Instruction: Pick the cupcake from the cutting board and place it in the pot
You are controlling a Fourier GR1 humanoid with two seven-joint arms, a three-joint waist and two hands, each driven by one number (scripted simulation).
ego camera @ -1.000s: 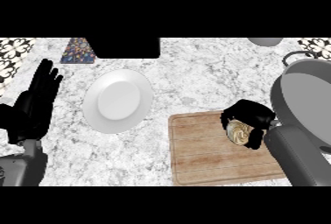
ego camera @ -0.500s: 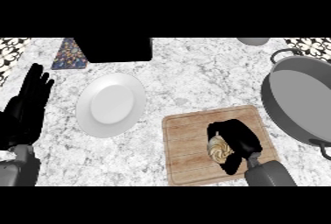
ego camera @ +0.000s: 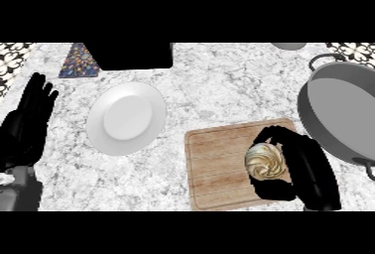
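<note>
Right hand (ego camera: 307, 168) curls its fingers around the cupcake (ego camera: 265, 161) above the cutting board (ego camera: 216, 168); pot (ego camera: 341, 116) to the right of the hand; left hand (ego camera: 28, 126) open, fingers straight.

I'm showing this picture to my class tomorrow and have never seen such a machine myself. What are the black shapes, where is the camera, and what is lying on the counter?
The camera sits where the robot's head would be, looking steeply down at a marble counter. The black shapes are the robot's two hands, on grey forearms coming in from the lower edge.

The left hand shows at the left edge, open with fingers up, simply resting. The right hand lies over a wooden cutting board, its fingers and thumb curled round a swirled cupcake, which is still over the board.

To the right stands a large grey pot with handles, where the cupcake is meant to go. A white plate lies left of the board. Near the top are a patterned triangular object and a black block; I cannot tell what they are.
</note>
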